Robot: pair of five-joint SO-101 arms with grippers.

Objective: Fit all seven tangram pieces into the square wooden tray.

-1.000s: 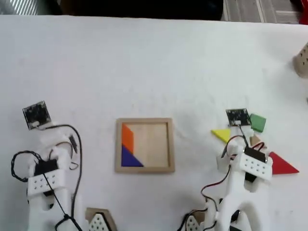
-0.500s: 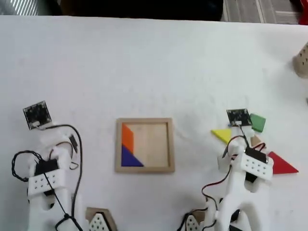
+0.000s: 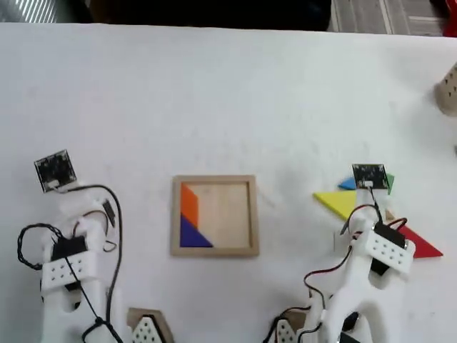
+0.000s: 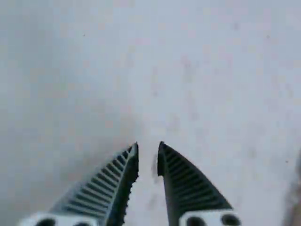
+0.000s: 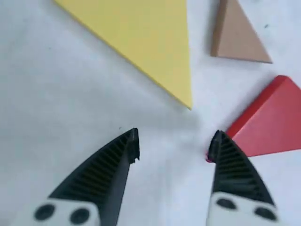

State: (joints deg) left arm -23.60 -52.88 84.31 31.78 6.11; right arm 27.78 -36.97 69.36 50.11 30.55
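Note:
The square wooden tray (image 3: 214, 250) lies at the table's middle, holding an orange piece (image 3: 188, 202) and a blue triangle (image 3: 191, 234) along its left side. To its right lie a yellow triangle (image 3: 337, 202), a light blue piece (image 3: 348, 184), a green piece (image 3: 388, 183), a tan triangle (image 3: 389, 214) and a red triangle (image 3: 423, 244). My right gripper (image 5: 174, 141) is open just above the cloth, between the yellow triangle (image 5: 141, 37) and the red triangle (image 5: 273, 125); one fingertip (image 5: 217, 146) is at the red edge. The tan triangle (image 5: 235, 35) lies beyond. My left gripper (image 4: 148, 150) is slightly open over bare cloth.
The left arm (image 3: 68, 250) stands at the front left, far from the tray. The right arm (image 3: 378, 250) covers part of the loose pieces. A pale perforated object (image 3: 448, 89) sits at the right edge. White cloth covers the table.
The right arm has shifted to the right, uncovering more of the yellow triangle and now covering part of the green piece. The left arm and the tray stay put.

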